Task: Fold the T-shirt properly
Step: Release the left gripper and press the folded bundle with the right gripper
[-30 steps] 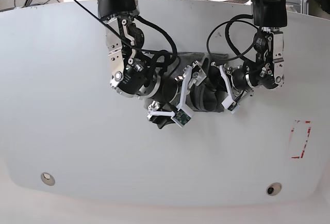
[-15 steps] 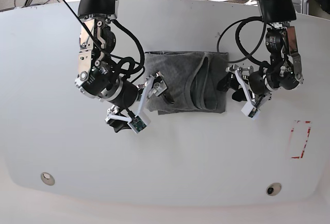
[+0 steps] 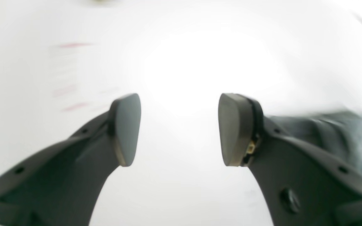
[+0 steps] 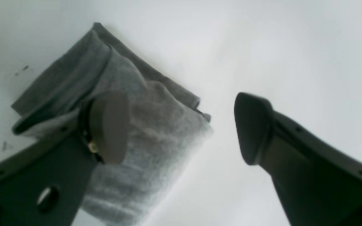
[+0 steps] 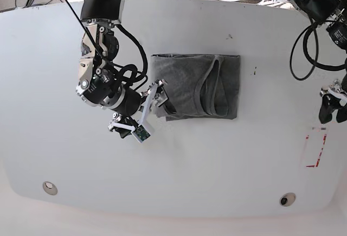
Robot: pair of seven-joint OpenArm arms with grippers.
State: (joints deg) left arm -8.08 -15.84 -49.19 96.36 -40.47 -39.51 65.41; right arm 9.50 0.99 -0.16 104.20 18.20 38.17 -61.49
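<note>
Nothing to read out here: no word, brand or number can be made out on anything. The one sign is a red rectangular outline (image 5: 315, 147) marked on the white table (image 5: 217, 165), at its right side.

The T-shirt (image 5: 195, 85) is soft, matt grey cloth with a faintly heathered weave, thin enough to show ridges where its layers overlap; just beside the right gripper (image 4: 181, 128) its surface looks slightly fuzzy (the near part is blurred). The fingers (image 4: 256, 128) of that gripper are dark, matt plastic with smooth rounded pads. The left gripper (image 3: 179, 128) has the same dull dark plastic, its pads (image 3: 231, 128) smooth and a little greyer. Beneath both, the table (image 5: 217, 160) is a smooth white surface with a soft sheen, glaring between the left fingers.
</note>
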